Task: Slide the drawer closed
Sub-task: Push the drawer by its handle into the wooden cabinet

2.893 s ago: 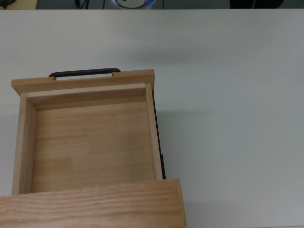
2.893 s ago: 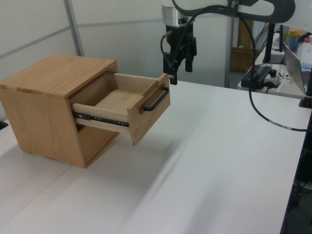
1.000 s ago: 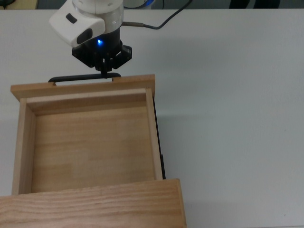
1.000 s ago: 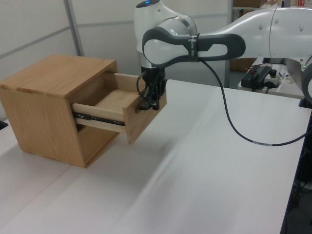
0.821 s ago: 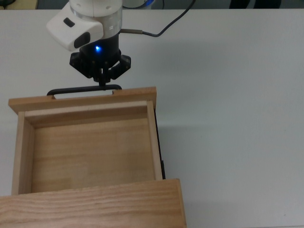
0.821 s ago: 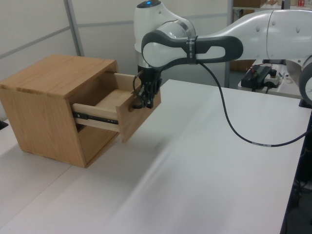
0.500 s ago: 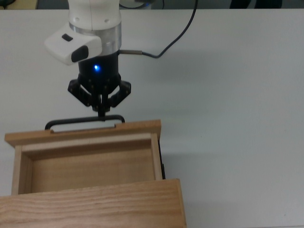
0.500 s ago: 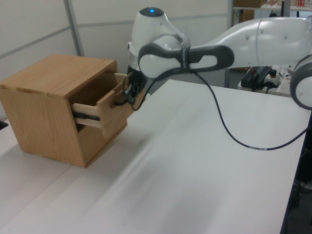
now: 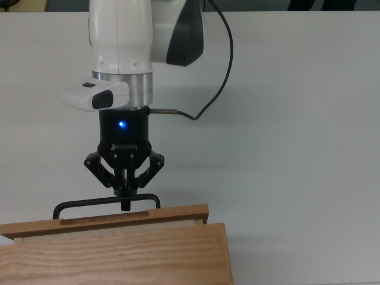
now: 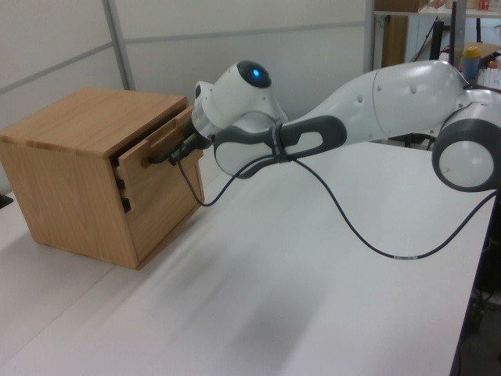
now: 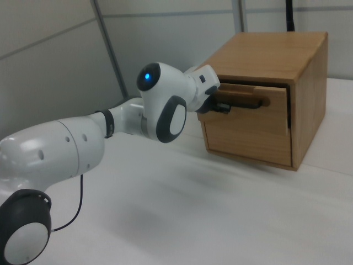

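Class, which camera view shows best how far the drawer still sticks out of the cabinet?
The left view: the drawer shows side-on, a short stretch proud of the cabinet. The top view shows only its front panel edge and handle. The right view sees it from the front.

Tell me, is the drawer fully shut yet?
Not quite. The drawer front still stands slightly proud of the cabinet, with a dark gap beside it in the left view. The hand is at the handle.

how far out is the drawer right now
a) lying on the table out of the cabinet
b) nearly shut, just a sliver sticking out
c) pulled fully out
b: the drawer shows only its front panel past the cabinet top, with the gripper at its handle.
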Motion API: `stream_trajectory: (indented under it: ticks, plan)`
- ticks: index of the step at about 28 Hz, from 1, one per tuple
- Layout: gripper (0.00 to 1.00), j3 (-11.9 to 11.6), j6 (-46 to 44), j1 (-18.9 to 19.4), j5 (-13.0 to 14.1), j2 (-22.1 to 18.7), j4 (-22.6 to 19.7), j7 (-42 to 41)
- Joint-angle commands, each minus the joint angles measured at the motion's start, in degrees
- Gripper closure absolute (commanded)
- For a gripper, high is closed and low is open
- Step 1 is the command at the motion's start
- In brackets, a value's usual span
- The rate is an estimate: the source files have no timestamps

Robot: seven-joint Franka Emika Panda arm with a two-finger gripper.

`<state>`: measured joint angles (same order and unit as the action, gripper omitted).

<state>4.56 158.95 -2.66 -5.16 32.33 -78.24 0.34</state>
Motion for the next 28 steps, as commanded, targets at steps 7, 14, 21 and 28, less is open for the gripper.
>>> stream_trajectory:
  ticks: [7, 14, 21, 28]
  plan:
    - [1.0, 0.4, 6.9, 0.1, 0.9, 1.6, -0.1, -0.7]
    - [1.0, 0.4, 15.7, 0.1, 0.5, 5.7, -0.1, -0.9]
    - [1.0, 0.4, 16.0, 0.1, 0.4, 6.1, -0.1, -0.8]
    - [1.0, 0.4, 15.9, 0.1, 0.5, 6.0, 0.0, -0.8]
